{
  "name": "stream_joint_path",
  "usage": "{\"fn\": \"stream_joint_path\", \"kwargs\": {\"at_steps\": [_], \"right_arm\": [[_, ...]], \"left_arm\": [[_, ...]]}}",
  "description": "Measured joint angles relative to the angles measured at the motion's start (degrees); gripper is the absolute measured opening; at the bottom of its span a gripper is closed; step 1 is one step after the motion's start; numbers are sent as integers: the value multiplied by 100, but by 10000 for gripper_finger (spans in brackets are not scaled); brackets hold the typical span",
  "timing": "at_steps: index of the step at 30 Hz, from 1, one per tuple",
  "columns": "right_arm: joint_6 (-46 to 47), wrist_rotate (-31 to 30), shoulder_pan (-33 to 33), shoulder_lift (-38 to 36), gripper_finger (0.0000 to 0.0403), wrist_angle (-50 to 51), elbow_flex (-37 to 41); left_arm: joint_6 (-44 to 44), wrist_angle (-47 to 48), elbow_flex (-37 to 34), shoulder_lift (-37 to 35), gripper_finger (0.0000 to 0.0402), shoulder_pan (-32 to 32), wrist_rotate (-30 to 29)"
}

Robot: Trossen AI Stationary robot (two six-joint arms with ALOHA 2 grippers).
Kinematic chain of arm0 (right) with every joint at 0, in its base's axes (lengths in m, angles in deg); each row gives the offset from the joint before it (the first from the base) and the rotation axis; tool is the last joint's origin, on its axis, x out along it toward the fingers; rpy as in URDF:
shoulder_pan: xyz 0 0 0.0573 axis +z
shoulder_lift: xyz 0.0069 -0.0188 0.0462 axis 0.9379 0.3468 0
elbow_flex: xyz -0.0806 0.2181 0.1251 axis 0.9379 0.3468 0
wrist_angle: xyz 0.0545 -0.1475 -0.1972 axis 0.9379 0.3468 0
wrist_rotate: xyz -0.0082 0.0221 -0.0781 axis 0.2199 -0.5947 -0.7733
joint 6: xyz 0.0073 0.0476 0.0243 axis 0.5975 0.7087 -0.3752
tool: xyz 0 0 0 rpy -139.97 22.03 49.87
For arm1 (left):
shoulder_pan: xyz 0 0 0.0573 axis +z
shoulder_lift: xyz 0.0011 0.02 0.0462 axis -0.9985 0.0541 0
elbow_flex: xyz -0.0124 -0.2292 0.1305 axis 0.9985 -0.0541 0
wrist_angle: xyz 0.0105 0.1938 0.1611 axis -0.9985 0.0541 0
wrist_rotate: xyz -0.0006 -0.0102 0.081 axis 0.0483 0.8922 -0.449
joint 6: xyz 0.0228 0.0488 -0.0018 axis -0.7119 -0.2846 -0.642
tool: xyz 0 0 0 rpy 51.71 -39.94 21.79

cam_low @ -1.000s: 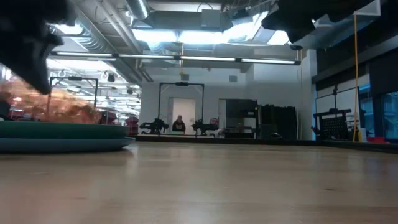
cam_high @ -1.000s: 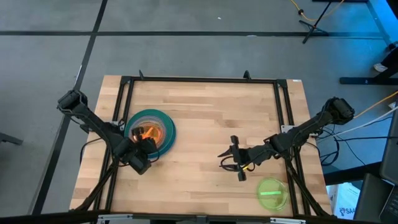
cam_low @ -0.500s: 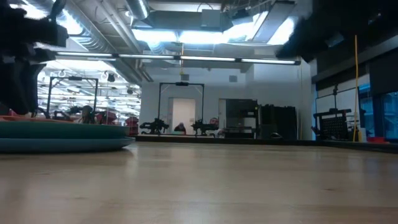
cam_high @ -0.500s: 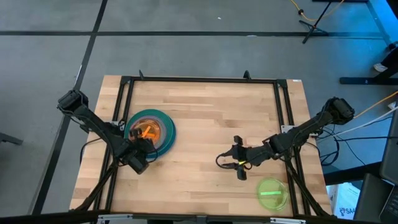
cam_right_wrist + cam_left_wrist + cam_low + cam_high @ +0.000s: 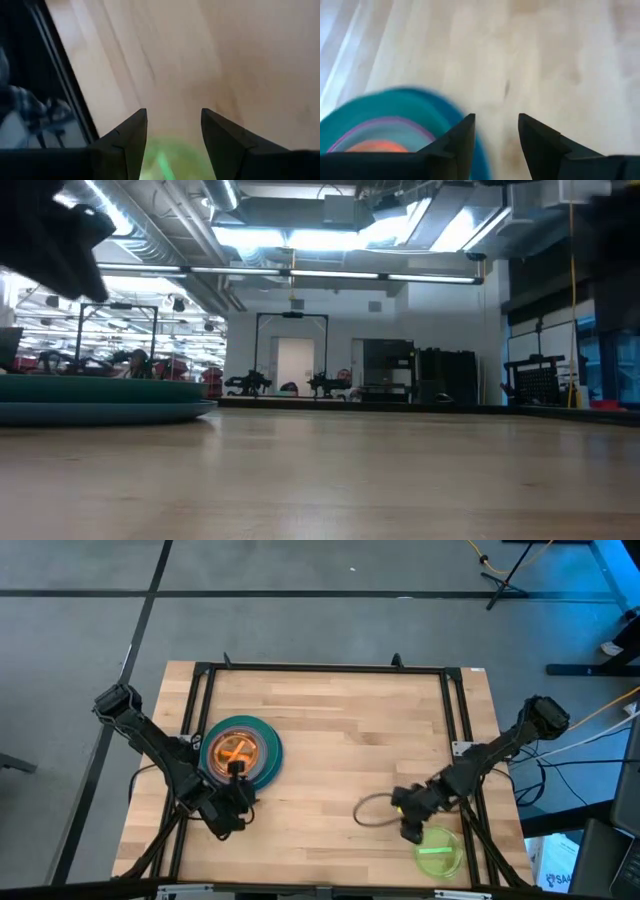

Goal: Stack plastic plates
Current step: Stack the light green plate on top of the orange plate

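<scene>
Wooden table (image 5: pixel 340 740) | plate stack (image 5: pixel 241 750) flat, left | lime plate (image 5: pixel 438 851) flat — right pincer (image 5: pixel 408 821) spread | left pincer (image 5: pixel 234 798) spread

Looks like a robotics lab or big industrial workspace, not anyone's home. The wooden table (image 5: pixel 340 740) sits in a black metal frame (image 5: pixel 320 668) on a grey concrete floor (image 5: pixel 80 630) marked with dark lines. Over at the side there are cables (image 5: pixel 600 710) and a stand's legs (image 5: pixel 505 575). From table level you see exposed ceiling ducts (image 5: pixel 170 230), long strip lights (image 5: pixel 290 275), a doorway (image 5: pixel 295 365) and dark equipment racks (image 5: pixel 440 375) at the back.
</scene>
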Motion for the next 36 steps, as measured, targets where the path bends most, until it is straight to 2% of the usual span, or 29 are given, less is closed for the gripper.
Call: {"fn": "stream_joint_path", "kwargs": {"at_steps": [2,7,10,15,20,25,28,31,36], "right_arm": [[303,92,233,-58,179,299,0],[1052,-233,796,-285,179,1031,2],[1516,-242,1295,-346,179,1160,2],[1933,-744,2035,-317,179,1314,123],[2131,-843,2321,-205,179,1314,390],[2110,-751,2299,-62,179,869,641],[2098,-743,2299,71,175,924,739],[2081,-722,2299,118,148,547,739],[2016,-901,2298,125,65,511,735]], "left_arm": [[-339,-369,0,0,143,0,-11],[-839,-950,0,4,143,21,-44],[-847,-973,0,7,144,22,-45],[-851,-1069,-73,9,144,22,-61],[-849,-1195,-270,9,144,22,-91],[-844,-1284,-330,11,144,22,-92],[-845,-1300,-330,11,144,22,-133],[-847,-1301,-330,11,144,22,-159],[-849,-1308,-330,11,144,24,-301]]}}
